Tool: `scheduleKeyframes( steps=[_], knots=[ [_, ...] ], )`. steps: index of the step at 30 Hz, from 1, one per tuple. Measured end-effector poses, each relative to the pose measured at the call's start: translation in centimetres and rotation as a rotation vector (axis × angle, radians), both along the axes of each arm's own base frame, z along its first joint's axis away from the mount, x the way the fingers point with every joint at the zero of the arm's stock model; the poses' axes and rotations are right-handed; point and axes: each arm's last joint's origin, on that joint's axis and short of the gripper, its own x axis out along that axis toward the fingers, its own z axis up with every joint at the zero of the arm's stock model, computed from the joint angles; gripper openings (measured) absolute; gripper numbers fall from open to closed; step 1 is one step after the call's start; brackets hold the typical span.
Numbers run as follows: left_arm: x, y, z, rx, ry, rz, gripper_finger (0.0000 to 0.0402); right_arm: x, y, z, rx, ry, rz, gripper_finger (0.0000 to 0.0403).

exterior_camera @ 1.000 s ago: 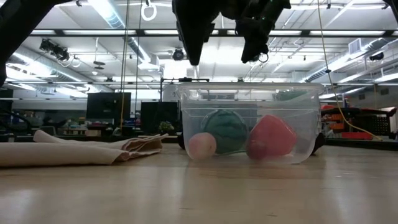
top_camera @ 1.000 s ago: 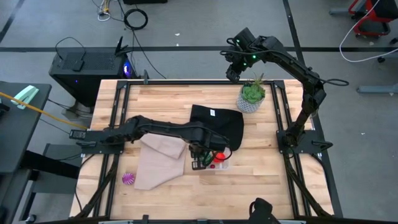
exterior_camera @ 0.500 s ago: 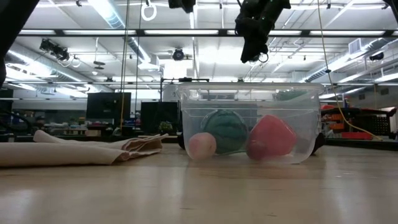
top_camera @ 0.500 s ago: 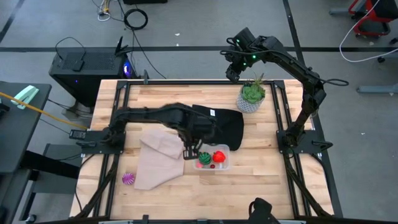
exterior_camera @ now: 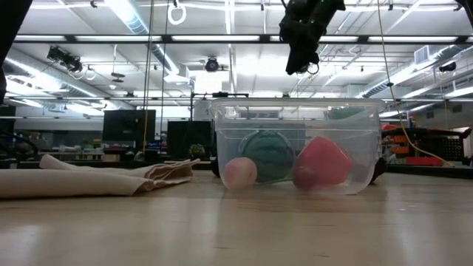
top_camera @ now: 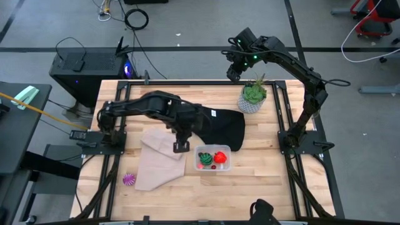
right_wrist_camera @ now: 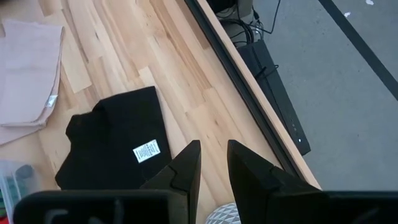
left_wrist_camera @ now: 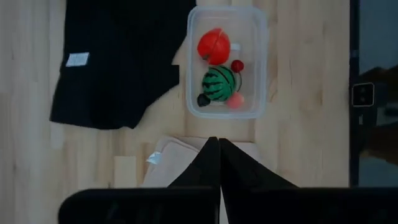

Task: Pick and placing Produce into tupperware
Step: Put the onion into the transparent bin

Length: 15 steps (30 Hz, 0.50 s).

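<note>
Currently we see the left gripper above the beige cloth, just beside the tupperware, with its fingers pressed fully together and nothing between them. We find the tupperware on the tabletop, touching the near edge of the black cloth. Inside it lie the red piece and the dark-green striped ball, along with two smaller reddish items. We locate the purple ribbed ball on the tabletop near the left front corner, beside the beige cloth and well apart from the tupperware. We see the right gripper raised at the far edge, next to the potted plant, its fingers slightly parted and empty.
</note>
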Motion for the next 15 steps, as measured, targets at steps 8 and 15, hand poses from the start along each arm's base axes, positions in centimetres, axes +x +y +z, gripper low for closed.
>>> scheduleKeyframes(
  steps=[8,15],
  knots=[
    [-0.4,0.3,1.4,0.056,-0.109,-0.009,0.0001,0.3,-0.2,0.2,-0.005,-0.039,-0.032,0.0087],
    [-0.3,0.0,3.7,0.05,-0.334,-0.021,0.0001,0.3,-0.2,0.2,-0.005,-0.042,-0.034,0.0087]
  ],
)
